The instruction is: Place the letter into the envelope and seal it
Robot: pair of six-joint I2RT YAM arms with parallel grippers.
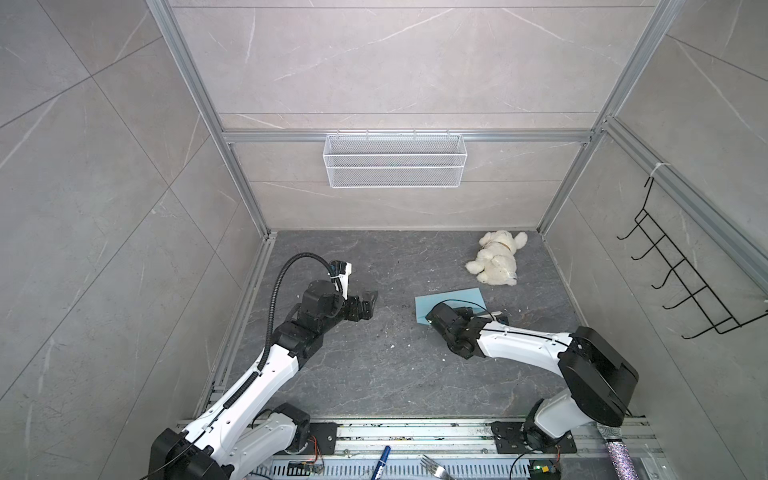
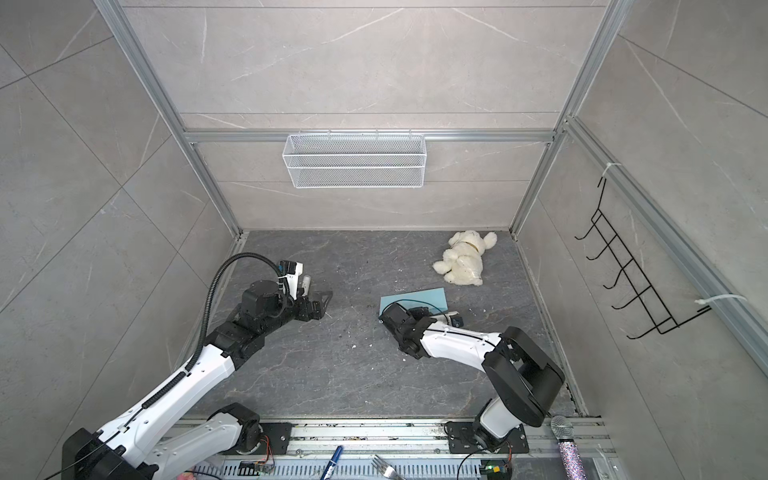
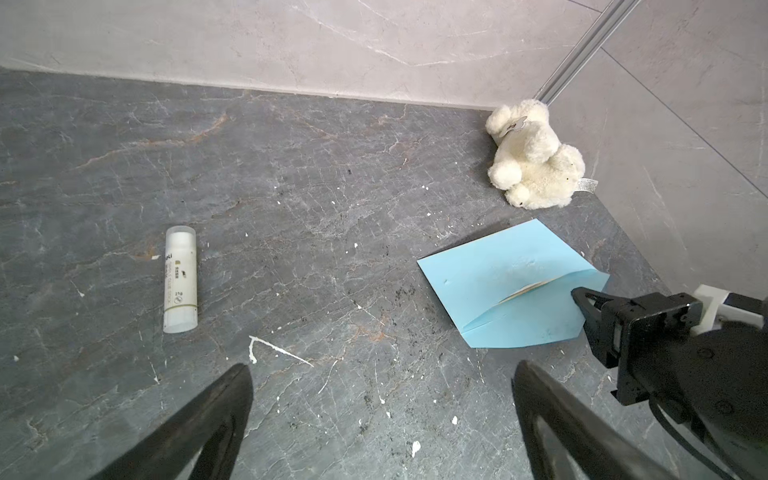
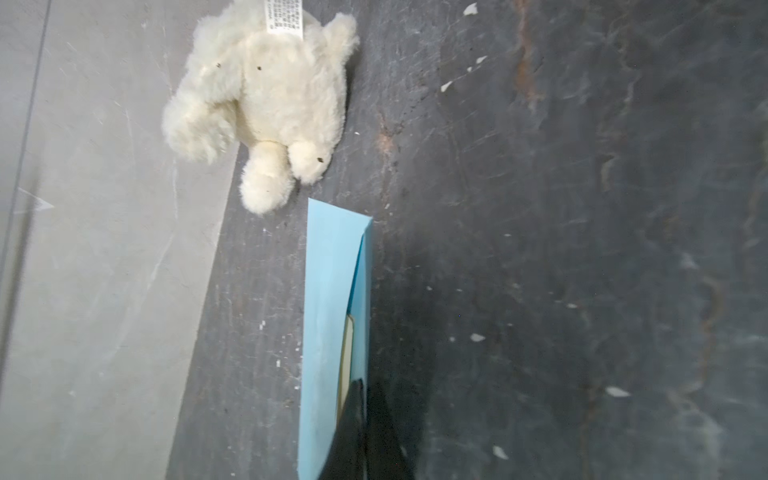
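light blue envelope (image 3: 498,270), flap ajar, tan letter (image 3: 528,289) edge peeking out.

Right arm (image 2: 453,345) crouched low over the envelope (image 2: 428,298) on the desk (image 2: 353,374), plush bear (image 2: 463,259) sprawled just beyond.

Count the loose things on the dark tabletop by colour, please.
White: 2, glue stick and plush toy
Light blue: 1, envelope
Tan: 1, letter, only an edge showing inside the envelope
Total: 4
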